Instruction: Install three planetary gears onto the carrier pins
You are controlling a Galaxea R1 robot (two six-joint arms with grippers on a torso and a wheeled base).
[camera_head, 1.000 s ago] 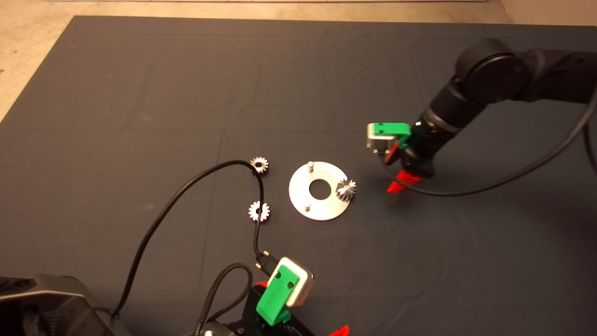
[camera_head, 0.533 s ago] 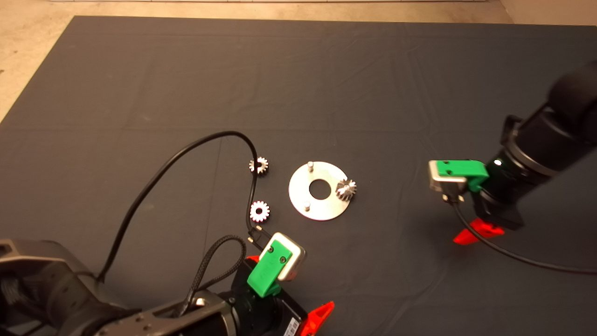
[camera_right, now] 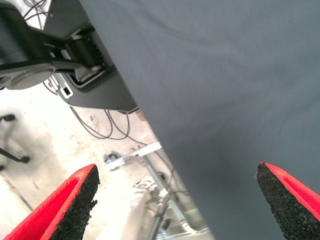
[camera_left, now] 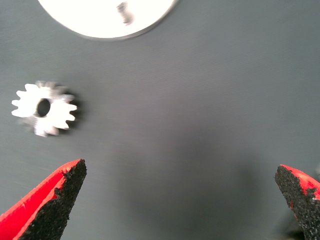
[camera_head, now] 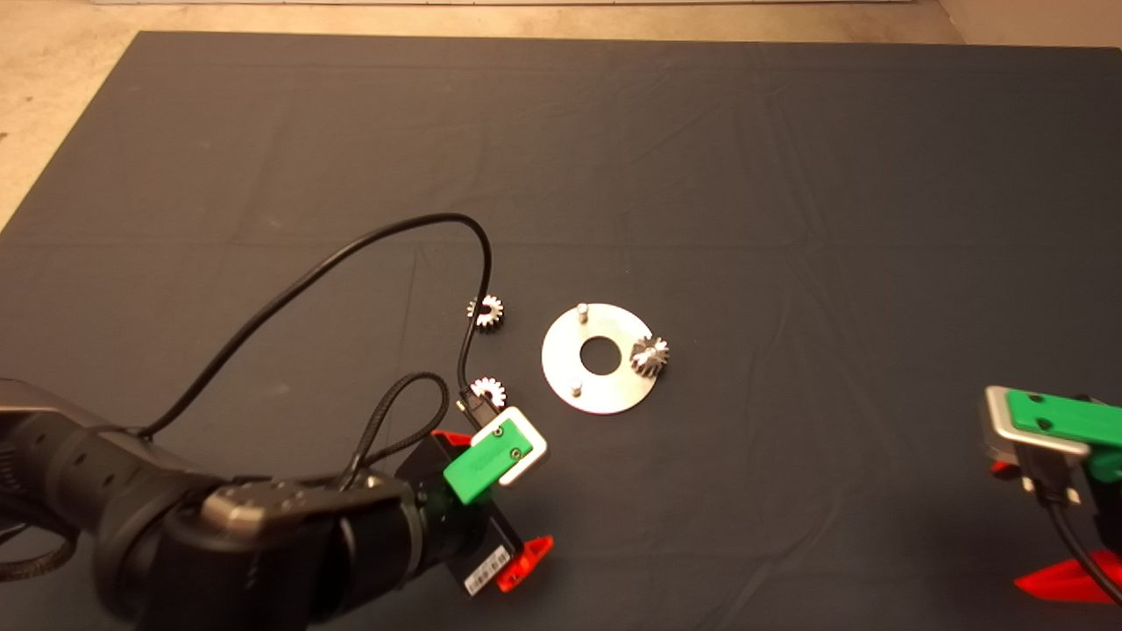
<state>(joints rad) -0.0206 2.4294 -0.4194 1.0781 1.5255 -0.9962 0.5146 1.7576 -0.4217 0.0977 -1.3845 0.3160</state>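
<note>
The silver disc [camera_head: 570, 346] lies mid-mat with two bare carrier pins [camera_head: 581, 308] [camera_head: 576, 386]. One planetary gear [camera_head: 650, 356] sits on the disc's right side and hides the pin there. A second loose gear [camera_head: 486, 311] lies left of the disc. A third gear [camera_head: 488, 390] lies nearer, just beyond my left gripper [camera_head: 498, 488]. In the left wrist view that gear [camera_left: 44, 109] rests on the mat ahead of one finger [camera_left: 50, 205], off to the side of the open left gripper [camera_left: 177, 200]. The disc edge [camera_left: 107, 17] shows further on. My right gripper [camera_head: 1034, 526] is open at the lower right edge.
A black cable [camera_head: 316, 276] loops from the left wrist camera over the mat, close to both loose gears. The right wrist view shows the mat's edge [camera_right: 145, 115] with bare floor, cables and a machine base [camera_right: 45, 50] beyond. Open mat lies right of the disc.
The right arm has pulled back from beside the disc to the lower right edge. The left arm has advanced over the mat toward the nearer loose gear, dragging its cable along.
</note>
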